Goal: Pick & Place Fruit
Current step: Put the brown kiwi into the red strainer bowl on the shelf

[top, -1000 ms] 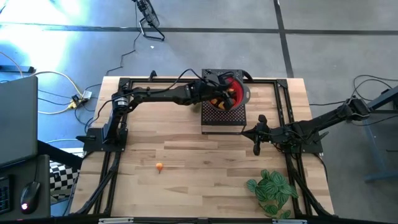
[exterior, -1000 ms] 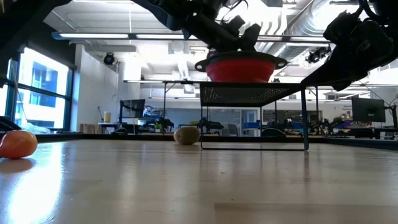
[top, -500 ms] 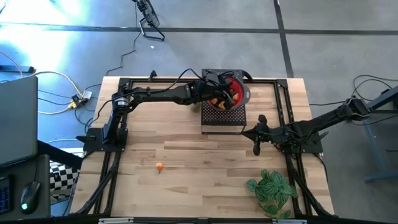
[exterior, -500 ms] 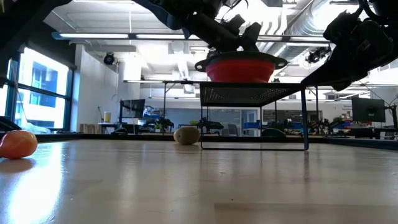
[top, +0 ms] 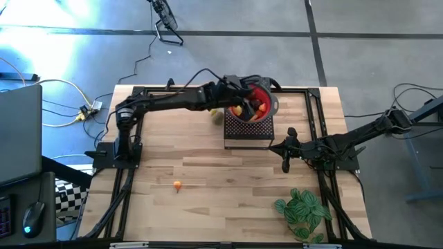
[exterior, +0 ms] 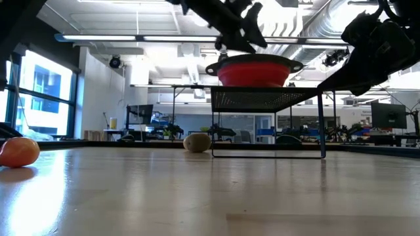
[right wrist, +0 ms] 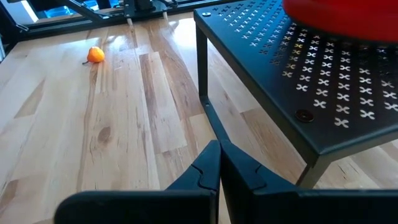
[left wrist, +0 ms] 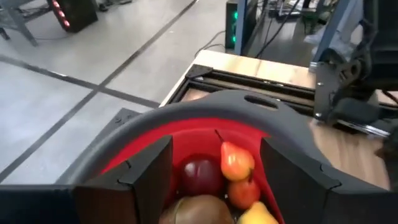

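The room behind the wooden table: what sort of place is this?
Probably an open-plan robotics lab or workshop: exposed ceiling ducts, rows of desks with monitors in the background, and loose cables across the grey concrete floor.

Red bowl (right wrist: 348,15) cut off by frame edge; brownish fruit (left wrist: 198,210) partly cropped.

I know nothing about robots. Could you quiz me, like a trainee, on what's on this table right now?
1. True or false: the red bowl sits on a black perforated stand.
2. Which end effector is above the bowl: A left, B right?
3. Fill in: a lone orange fruit lies on the ___.

Key: 1 true. 2 A; its fingers are open, nothing between them. 3 table.
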You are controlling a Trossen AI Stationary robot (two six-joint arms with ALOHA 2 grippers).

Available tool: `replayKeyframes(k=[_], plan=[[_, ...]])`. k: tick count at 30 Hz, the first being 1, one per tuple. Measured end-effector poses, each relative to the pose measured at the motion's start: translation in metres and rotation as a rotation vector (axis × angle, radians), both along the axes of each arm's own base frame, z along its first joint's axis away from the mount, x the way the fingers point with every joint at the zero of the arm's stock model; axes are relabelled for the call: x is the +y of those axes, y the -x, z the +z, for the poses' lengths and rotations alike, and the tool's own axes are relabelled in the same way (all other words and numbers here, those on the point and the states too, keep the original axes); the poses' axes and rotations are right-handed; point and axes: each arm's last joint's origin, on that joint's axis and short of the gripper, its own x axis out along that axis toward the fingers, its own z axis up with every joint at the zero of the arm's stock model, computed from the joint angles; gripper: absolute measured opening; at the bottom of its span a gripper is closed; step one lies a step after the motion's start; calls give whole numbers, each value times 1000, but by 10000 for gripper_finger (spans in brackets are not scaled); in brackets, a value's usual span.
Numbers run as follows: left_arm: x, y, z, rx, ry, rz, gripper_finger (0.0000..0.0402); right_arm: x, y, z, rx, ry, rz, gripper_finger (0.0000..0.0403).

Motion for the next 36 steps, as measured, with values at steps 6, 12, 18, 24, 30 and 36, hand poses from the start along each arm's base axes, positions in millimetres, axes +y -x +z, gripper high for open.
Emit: replayKeyframes(k=[6,12,18,24,30,36], plan=[[-8,18,27,-42,5,-109,237,0,0,0,-1,0,0,2],[-28,27,33,-45,-2,-170,237,0,0,0,-1,0,0,2],[-51,52,25,-22,-33,-112,237,0,0,0,-1,0,0,2],[-72,90,19,-125,-42,-114,237,0,0,0,0,0,1,2],[-79,134,0,-165,8,-86,237,0,0,1,-8,-2,0,2],[-89,168,-21,-167,50,-39,237,0,0,1,-7,-2,0,2]])
